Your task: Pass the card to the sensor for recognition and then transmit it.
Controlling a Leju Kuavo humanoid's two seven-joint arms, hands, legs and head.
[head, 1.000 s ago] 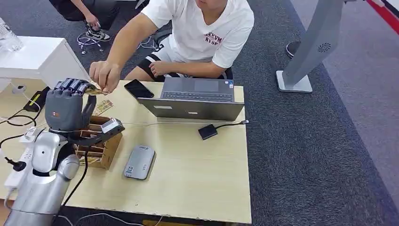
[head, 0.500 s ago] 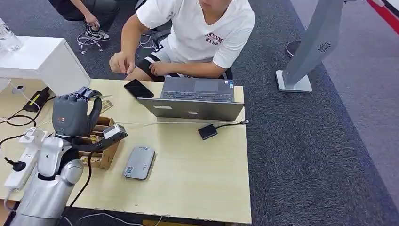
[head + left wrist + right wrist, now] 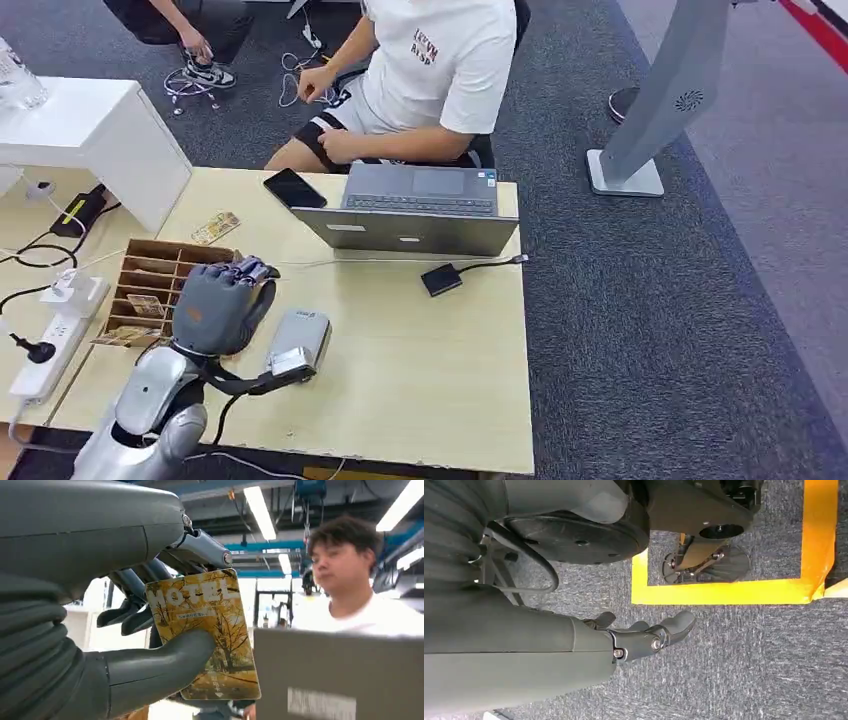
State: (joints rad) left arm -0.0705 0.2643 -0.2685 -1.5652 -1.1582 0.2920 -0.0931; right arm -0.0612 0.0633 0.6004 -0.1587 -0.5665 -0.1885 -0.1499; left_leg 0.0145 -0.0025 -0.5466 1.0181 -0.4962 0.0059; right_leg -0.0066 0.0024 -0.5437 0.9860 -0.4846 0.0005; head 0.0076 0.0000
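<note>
Card (image 3: 207, 635) pinched in left hand (image 3: 218, 308): thumb (image 3: 165, 667) across its face, darker fingers (image 3: 135, 587) behind. Yellow autumn-tree print, "MOTEL" in white across its top edge; smaller text unreadable. Head view: hand sits lower left of frame over the tabletop (image 3: 420, 370), right beside the grey sensor (image 3: 298, 343), back of hand hiding the card. Wooden card box (image 3: 145, 290) just left of hand. Laptop (image 3: 415, 210) upper centre, person (image 3: 430, 70) seated behind it. Right hand (image 3: 639, 635) hangs over grey carpet (image 3: 744, 665), fingers loosely spread, holding nothing.
</note>
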